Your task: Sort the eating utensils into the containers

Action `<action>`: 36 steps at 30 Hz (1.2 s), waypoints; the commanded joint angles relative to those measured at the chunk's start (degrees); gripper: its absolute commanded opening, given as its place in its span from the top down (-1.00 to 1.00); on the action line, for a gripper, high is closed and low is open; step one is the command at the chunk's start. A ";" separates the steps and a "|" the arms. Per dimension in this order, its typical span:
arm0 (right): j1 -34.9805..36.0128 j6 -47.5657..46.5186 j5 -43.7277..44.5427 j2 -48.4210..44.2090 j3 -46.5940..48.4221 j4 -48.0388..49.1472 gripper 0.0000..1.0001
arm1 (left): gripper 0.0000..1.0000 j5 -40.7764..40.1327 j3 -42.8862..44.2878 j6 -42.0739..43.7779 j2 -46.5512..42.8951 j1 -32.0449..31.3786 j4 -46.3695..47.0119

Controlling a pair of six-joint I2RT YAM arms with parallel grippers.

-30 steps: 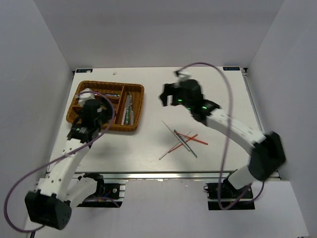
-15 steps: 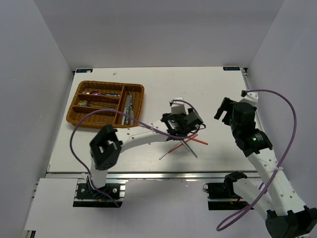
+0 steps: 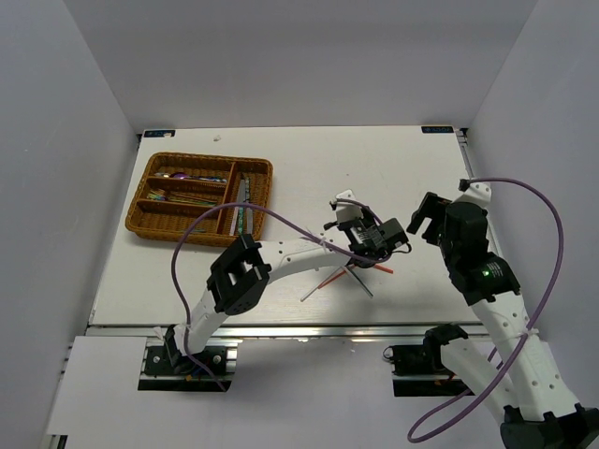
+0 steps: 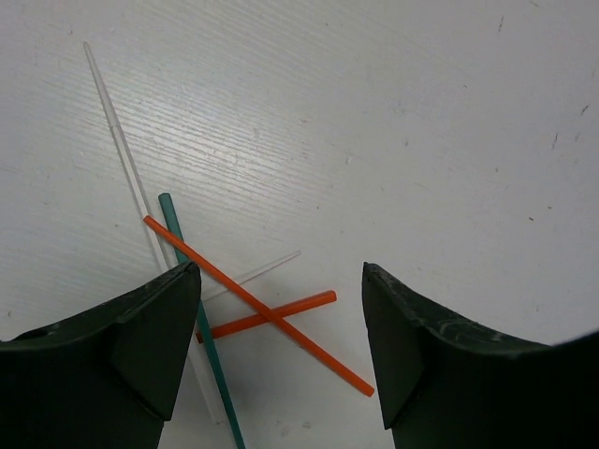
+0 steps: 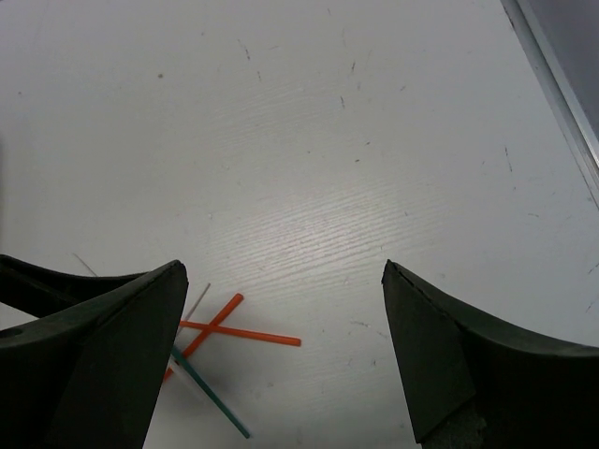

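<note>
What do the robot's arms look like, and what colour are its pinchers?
The left arm and right arm are white tubes with chunky black joints. A thin purple cable loops along each. The right arm shows a small green light. The left gripper and right gripper each have two dark, wedge-shaped fingers.

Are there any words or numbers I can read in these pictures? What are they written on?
None. No word, number, brand or sign can be read on the white table, the wicker tray, the chopsticks or the arms.
The green light on the right arm is just a glowing dot, not writing.
</note>
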 commanded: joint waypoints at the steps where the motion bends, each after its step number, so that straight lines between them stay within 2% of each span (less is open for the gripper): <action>1: -0.18 -0.51 -1.29 -0.36 -0.24 1.00 -0.79 | -0.57 -4.33 3.02 -4.07 0.54 -0.52 -4.10; 5: -0.18 -2.79 -8.90 -0.98 -1.12 1.88 -0.79 | -0.56 -7.58 2.42 -4.25 -1.20 -0.52 -8.58; 8: -0.18 -6.22 -18.12 -1.77 -3.32 4.60 -0.72 | -0.66 -11.27 -5.48 -4.16 -9.97 0.27 -8.24; 9: -0.18 -6.83 -21.12 -1.42 -3.49 4.96 -0.72 | -0.76 -12.06 -11.42 -3.90 -13.05 0.79 -6.76; 11: -0.10 -7.54 -29.98 1.65 -3.76 5.66 -0.68 | -0.90 -12.77 -17.86 -1.27 -23.24 3.77 -4.56; 13: 0.34 -7.71 -33.70 6.20 -4.28 5.92 -0.64 | -0.96 -10.85 -26.54 4.68 -33.49 8.76 -0.60; 14: 2.08 -8.06 -34.42 7.88 -4.46 6.01 -0.59 | -0.96 -10.84 -28.95 7.07 -36.78 8.79 0.63; 17: 7.53 -8.77 -30.84 12.99 -4.29 6.28 -0.53 | -0.96 -9.34 -35.46 15.60 -47.86 17.57 1.35; 18: 12.68 -8.94 -29.87 14.13 -4.11 6.54 -0.52 | -0.96 -9.95 -36.43 17.10 -50.49 18.80 -0.22; 19: 15.69 -9.03 -28.12 16.75 -3.76 6.80 -0.49 | -0.96 -10.22 -37.48 22.42 -52.96 20.99 -0.15; 20: 21.47 -8.77 -22.44 18.34 -2.98 6.46 -0.48 | -0.96 -11.53 -38.89 23.69 -57.85 21.88 -0.93; 21: 23.79 -8.25 -19.69 19.75 -2.45 6.19 -0.47 | -0.96 -12.93 -39.25 24.49 -60.16 22.41 -3.64; 22: 25.38 -7.20 -17.05 22.81 -2.09 5.75 -0.45 | -0.96 -13.82 -39.69 29.28 -62.54 22.77 -3.58; 23: 27.13 -5.88 -12.24 23.97 -1.83 5.40 -0.37 | -0.96 -15.48 -40.39 30.98 -66.91 22.77 -3.58; 25: 28.03 -4.46 -11.14 26.34 -2.09 6.45 -0.27 | -0.96 -16.90 -40.83 34.84 -70.80 22.86 -4.98; 28: 28.64 -6.83 -12.62 29.33 -2.79 10.22 0.06 | -0.96 -16.90 -45.92 42.31 -77.93 22.86 0.19; 30: 28.82 -8.49 -12.54 31.79 -1.83 10.15 0.14 | -0.96 -16.03 -50.56 44.61 -80.82 22.86 2.83; 31: 28.91 -9.11 -13.06 33.81 -1.13 10.49 0.25 | -0.96 -16.02 -51.81 45.14 -81.28 22.86 3.10; 34: 29.08 -10.52 -12.11 37.07 0.19 11.55 0.27 | -0.96 -15.59 -55.51 45.06 -80.85 22.86 2.84; 36: 29.08 -11.58 -8.42 38.74 1.16 11.37 0.27 | -0.96 -14.54 -55.34 44.89 -79.79 22.86 2.49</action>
